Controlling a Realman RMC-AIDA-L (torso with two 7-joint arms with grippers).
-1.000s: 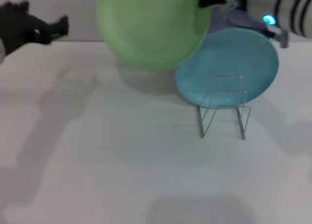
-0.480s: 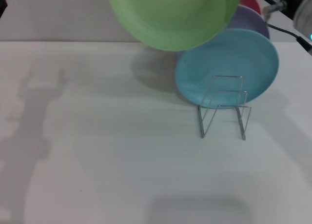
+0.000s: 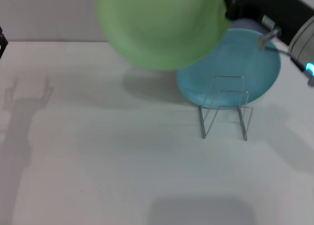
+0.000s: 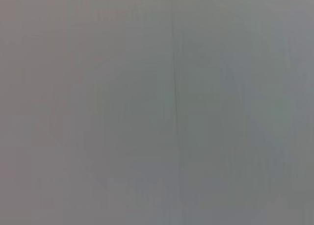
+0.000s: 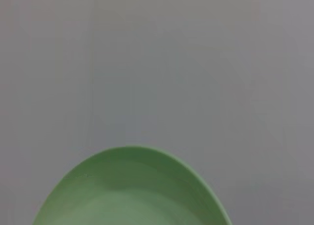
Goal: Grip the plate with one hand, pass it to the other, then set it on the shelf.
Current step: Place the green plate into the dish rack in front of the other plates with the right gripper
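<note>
Right gripper (image 3: 230, 7) clasps the rim of the green plate (image 3: 159, 26), held aloft beside the turquoise plate (image 3: 230, 68) and wire shelf (image 3: 224, 107).

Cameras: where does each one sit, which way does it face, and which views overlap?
Head view: high, facing forward and down at the white table, wire shelf, blue plate; right gripper holds the green plate aloft.
Left wrist view: only blank grey, no arm parts.
Right wrist view: looks across the green plate's rim.
Head and right wrist views share the plate.
</note>
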